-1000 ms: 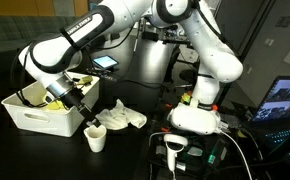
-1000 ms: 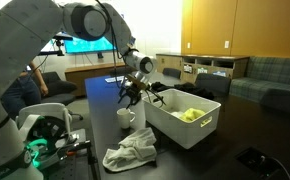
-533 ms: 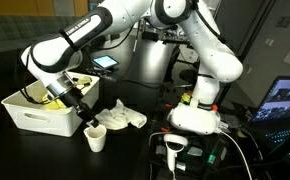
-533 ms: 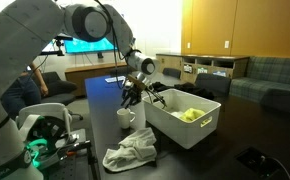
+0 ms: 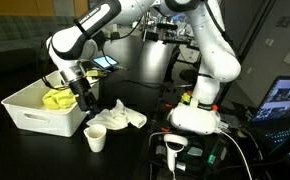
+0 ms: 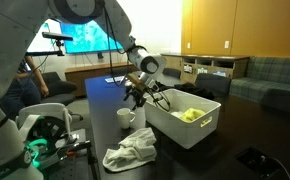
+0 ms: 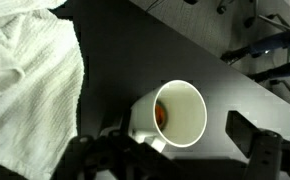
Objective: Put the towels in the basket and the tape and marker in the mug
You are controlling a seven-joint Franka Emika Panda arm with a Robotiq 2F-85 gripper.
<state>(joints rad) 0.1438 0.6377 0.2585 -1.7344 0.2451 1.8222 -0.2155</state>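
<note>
White mug (image 7: pixel 180 112) stands upright near the table (image 7: pixel 125 60) edge, just beside the basket (image 5: pixel 30 115); something orange shows inside. Gripper (image 7: pixel 175 150) hangs above it, jaws wide, empty. Yellow towel (image 5: pixel 57 98) lies in the basket; white towel (image 5: pixel 120 117) lies crumpled on the table beside the mug.

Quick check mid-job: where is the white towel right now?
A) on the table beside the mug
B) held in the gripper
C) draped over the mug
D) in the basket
A: the white towel lies crumpled on the table beside the mug; only the yellow towel is in the basket.
</note>
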